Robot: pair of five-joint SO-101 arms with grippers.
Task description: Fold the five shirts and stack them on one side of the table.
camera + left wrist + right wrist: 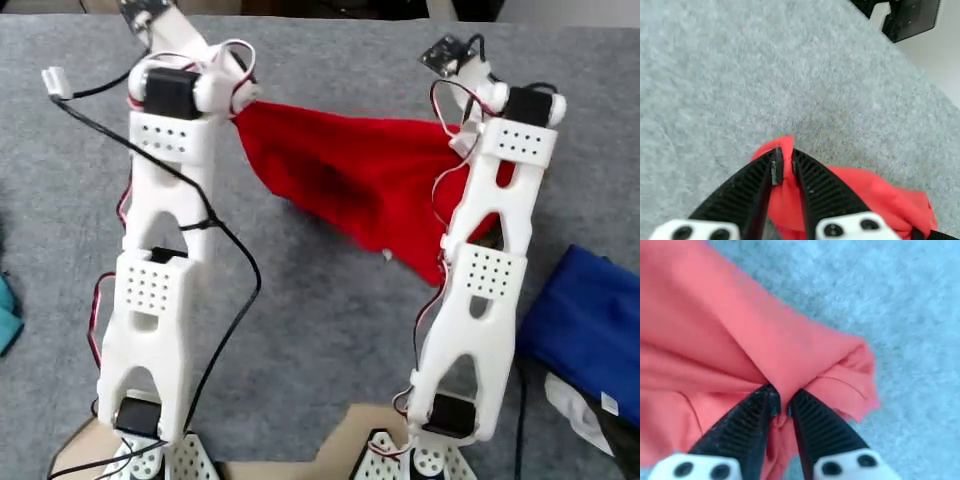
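Shirt, red, stretched between two white arms near the far side of the grey bench. Left tool pinched together on one corner of the red cloth, black ribbed fingers pressed on either side of the fold. Right tool clamped on the opposite end, fabric bunched and creased around its fingers. Sags in the middle, lower edge trailing down beside the right arm. Blue shirt lying at the bench's right edge, white cloth just beside it. Sliver of teal cloth at the left edge.
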